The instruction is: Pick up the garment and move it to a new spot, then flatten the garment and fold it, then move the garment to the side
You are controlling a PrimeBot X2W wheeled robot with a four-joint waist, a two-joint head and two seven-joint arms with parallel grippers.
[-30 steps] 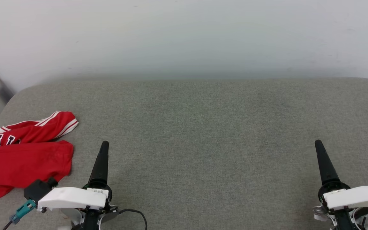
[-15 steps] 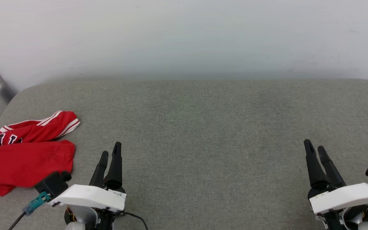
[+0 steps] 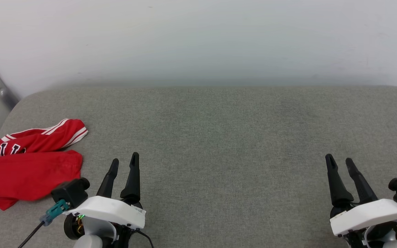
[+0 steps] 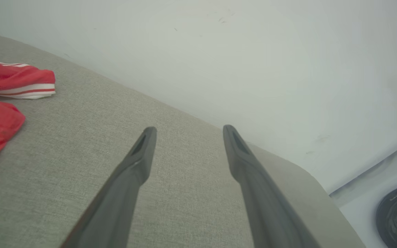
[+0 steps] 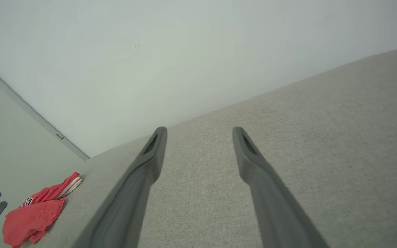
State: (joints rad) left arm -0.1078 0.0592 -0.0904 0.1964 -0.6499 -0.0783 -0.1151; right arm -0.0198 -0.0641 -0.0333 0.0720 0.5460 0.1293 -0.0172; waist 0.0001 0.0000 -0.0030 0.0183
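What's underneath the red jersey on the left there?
The red jersey lies bunched on the grey fabric surface, which shows along its edges. Anything beneath it or inside its folds is covered.

Garment [image 3: 29, 172], red: one. Left gripper [image 3: 125, 157], right gripper [image 3: 338, 157]: two in all. Grey padded surface [image 3: 219, 137]: one. Teal connector [image 3: 54, 212]: one. White wall [image 3: 198, 41]: one.

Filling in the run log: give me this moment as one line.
garment: bunched, far left of grey surface, unheld | left claw: open, empty, near garment | right claw: open, empty, far right
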